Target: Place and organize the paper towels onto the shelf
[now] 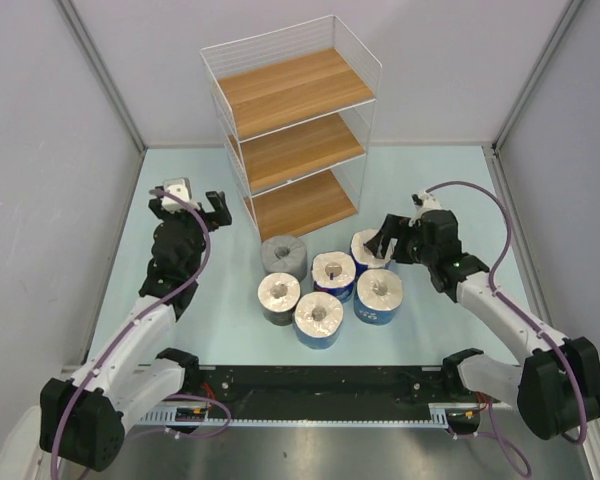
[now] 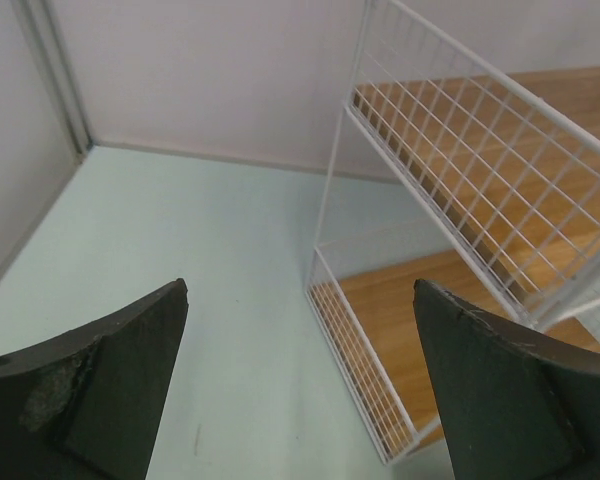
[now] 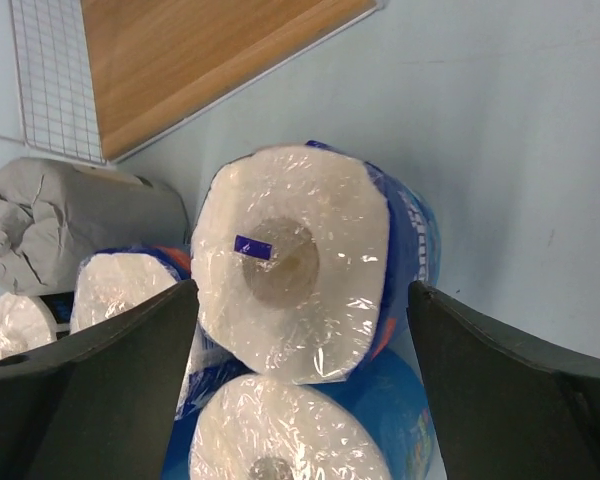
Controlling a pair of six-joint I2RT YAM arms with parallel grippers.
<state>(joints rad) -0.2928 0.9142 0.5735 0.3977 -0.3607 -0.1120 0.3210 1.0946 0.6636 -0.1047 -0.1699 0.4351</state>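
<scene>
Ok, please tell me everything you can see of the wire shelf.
The shelf is a tall rack of thin white wire with three brown, wood-look boards, one above another, all bare. It stands upright on the pale blue table, at the far middle. Wire grids close its sides. A grey roll sits just in front of the bottom board; whether they touch is unclear.

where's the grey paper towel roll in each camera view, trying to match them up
Top external: the grey roll stands near the middle of the picture, just in front of the shelf.
Left wrist: not in it.
Right wrist: the grey roll is at the left edge, below the shelf's wire corner.
Shared landmark: the shelf, in all three views.
</scene>
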